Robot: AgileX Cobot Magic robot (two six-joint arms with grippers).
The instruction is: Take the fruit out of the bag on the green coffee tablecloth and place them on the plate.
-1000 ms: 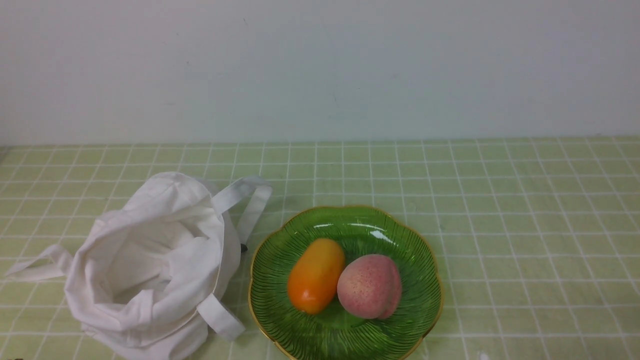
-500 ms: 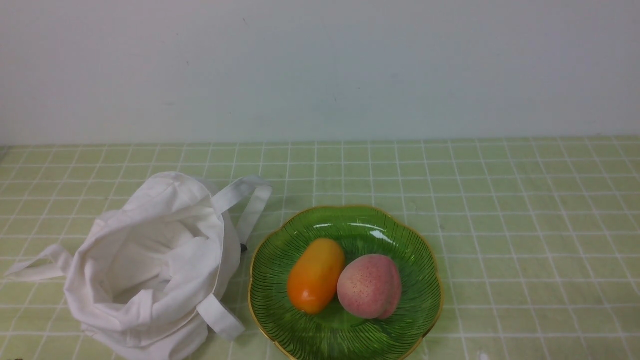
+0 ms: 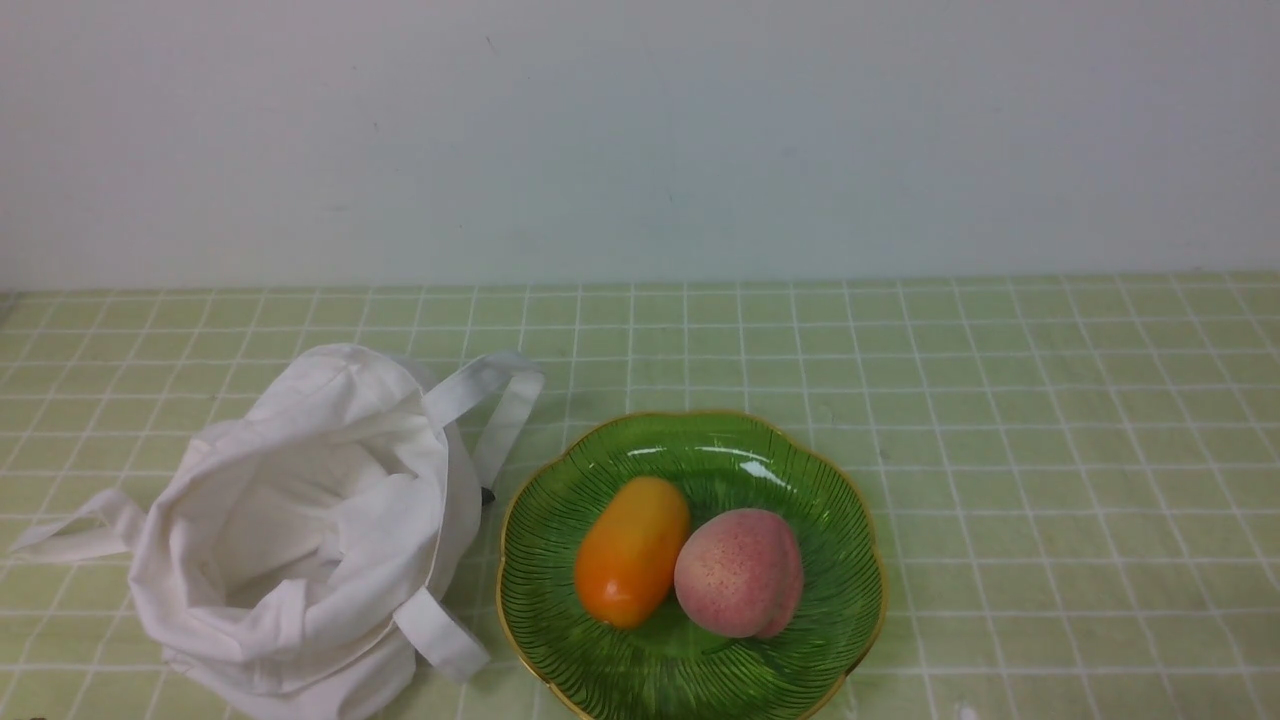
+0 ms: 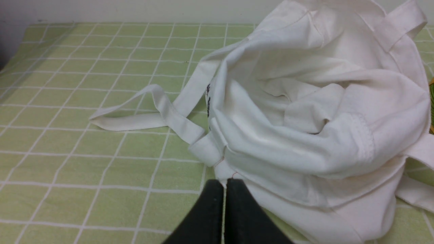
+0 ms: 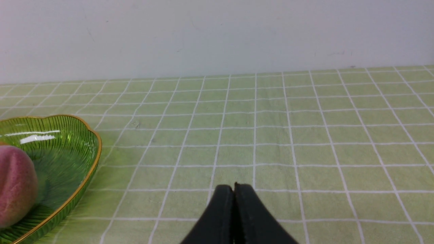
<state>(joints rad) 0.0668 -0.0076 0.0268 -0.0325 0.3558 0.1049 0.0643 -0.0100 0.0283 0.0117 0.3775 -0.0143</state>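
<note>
Peach (image 3: 738,572) sits on your green plate (image 3: 840,500), touching the orange-yellow fruit (image 3: 631,550) on the plate's bag side. White bag (image 3: 310,530) lies slumped just beside the plate on the tablecloth (image 3: 1050,450). Your left gripper (image 4: 224,184) and right gripper (image 5: 234,188) are both pressed closed, holding nothing.

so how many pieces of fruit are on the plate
2. The peach lies on the right of the plate, the orange fruit beside it on the left. The bag looks empty, but its folds could hide more.
</note>
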